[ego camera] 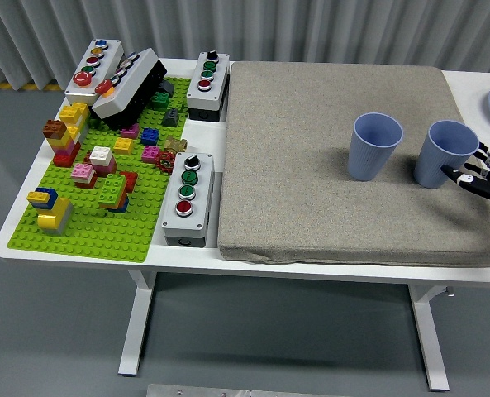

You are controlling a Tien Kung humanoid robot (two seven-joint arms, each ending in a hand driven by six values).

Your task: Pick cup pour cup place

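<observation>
Fingers (479, 175) spread at frame's rt edge, just beside rt cup (444, 153).

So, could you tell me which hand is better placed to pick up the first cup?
The right hand: its open fingers sit just beside the right-hand blue cup on the grey mat. The left hand is out of view.
</observation>
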